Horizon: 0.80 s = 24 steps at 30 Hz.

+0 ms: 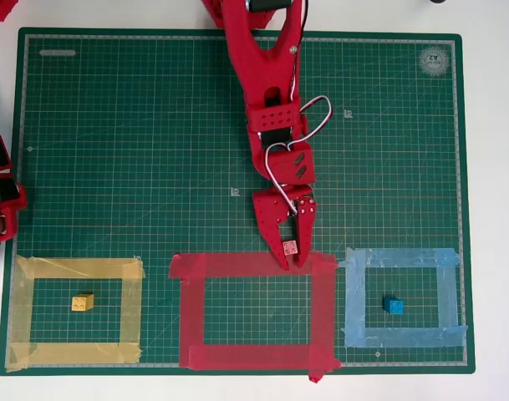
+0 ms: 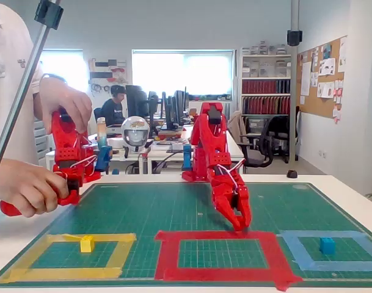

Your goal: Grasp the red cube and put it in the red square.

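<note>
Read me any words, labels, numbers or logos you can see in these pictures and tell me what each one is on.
None can be read for certain.
Round logo on the green cutting mat, top right corner in the overhead view: too small.
Pale label at the mat's top left corner: blurred.
Small grid markings on the mat: too small.
Papers on the corkboard in the fixed view: blurred.

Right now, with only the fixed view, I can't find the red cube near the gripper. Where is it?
Observer: In the overhead view, the red cube sits between the fingers of the gripper, pale dotted face up.
Operator: Is it inside the outline already?
Observer: Not yet. It is at the outer edge of the top tape strip of the red square.
Operator: Whereabouts along that strip?
Observer: Near its right end, as the overhead view shows it.
</note>
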### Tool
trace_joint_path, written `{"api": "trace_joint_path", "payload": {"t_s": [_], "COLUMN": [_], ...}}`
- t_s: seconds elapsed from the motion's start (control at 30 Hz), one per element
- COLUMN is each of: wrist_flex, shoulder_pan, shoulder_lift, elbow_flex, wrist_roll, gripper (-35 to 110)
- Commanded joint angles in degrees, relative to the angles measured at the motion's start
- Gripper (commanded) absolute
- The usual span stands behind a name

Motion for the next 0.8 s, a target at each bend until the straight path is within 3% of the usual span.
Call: {"api": "trace_joint_path", "payload": {"t_s": [0.0, 0.77], "wrist_flex": [-3.69, -6.86], "shoulder_pan": [-1.58, -1.67], "shoulder_lift": [4.22, 3.87], "elbow_flex": [1.32, 3.87], "wrist_roll": [-2.81, -3.34], "gripper": [1, 10]}}
